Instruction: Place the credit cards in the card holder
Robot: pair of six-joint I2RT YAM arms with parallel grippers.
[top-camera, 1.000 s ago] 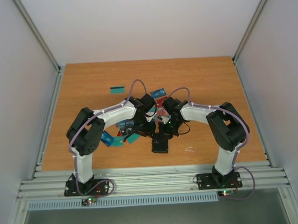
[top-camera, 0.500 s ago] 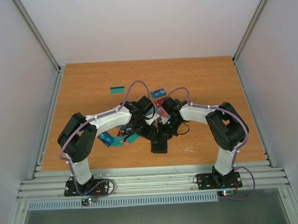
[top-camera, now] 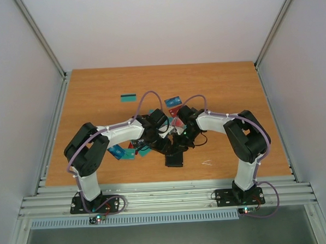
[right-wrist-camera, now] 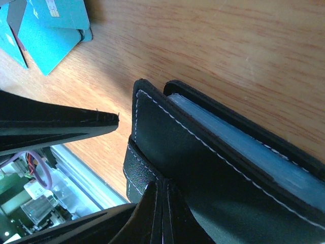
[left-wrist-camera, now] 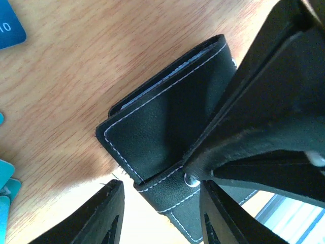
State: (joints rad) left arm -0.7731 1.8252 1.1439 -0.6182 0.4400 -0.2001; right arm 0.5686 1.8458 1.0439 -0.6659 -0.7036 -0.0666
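The right pincer (right-wrist-camera: 158, 198) was clamped on the card holder (left-wrist-camera: 157, 127), which lay just beneath the half-open left pincer (left-wrist-camera: 162, 193), so holding it steady and spread would best admit a card.

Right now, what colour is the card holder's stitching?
White on the black card holder; clearest in the left wrist view.
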